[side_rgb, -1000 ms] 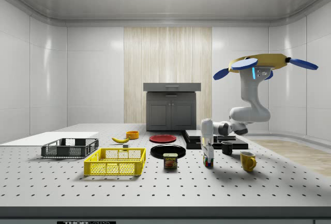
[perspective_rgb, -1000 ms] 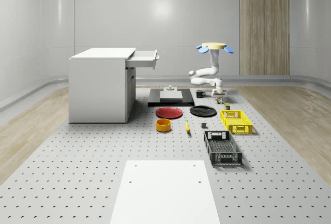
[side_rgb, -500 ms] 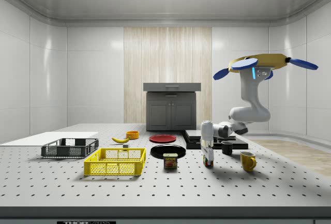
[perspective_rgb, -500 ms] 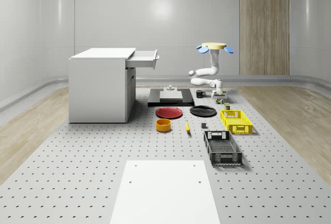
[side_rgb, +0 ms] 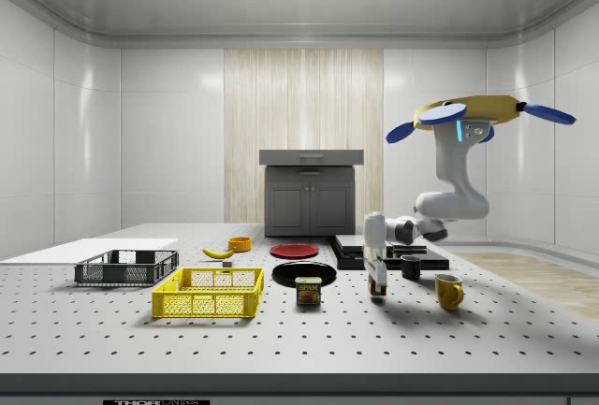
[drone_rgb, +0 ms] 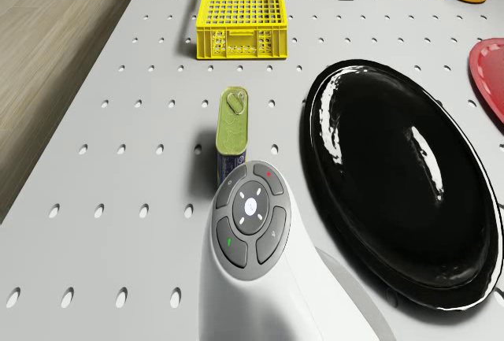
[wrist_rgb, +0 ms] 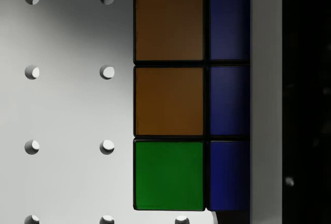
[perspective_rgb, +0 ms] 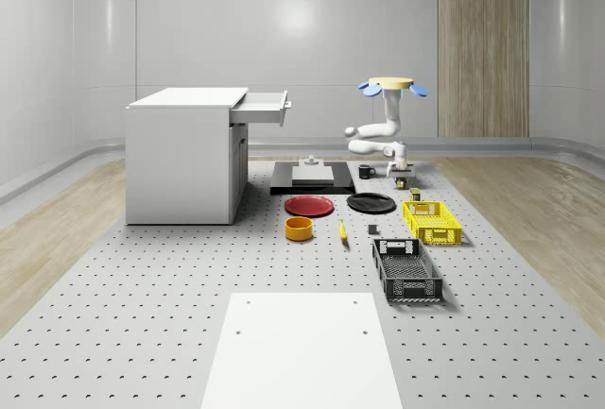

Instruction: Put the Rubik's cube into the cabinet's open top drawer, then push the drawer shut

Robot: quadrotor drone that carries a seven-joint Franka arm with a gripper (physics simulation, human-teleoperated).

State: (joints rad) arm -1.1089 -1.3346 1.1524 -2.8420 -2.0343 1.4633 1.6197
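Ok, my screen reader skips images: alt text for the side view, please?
The drone hovers above the table's right end, its arm bent down so the gripper is at the Rubik's cube. A grey cabinet stands behind.

rubik's cube (wrist_rgb: 169, 100) shows orange, green and blue squares.

Drone (side_rgb: 479, 110): a flat mustard-yellow disc body with blue paddle-shaped rotor blades at its rim and a short cyan light strip beneath. Arm (side_rgb: 449, 190): glossy white, rounded link housings joined by grey bands at the joints. Wrist cap (drone_rgb: 252, 224), seen from the drone: a dark grey round pad of four segments around a pale central button, with one small red and one small green mark. Hand (side_rgb: 377, 279): white body; its fingers appear darker, though this is hard to confirm.
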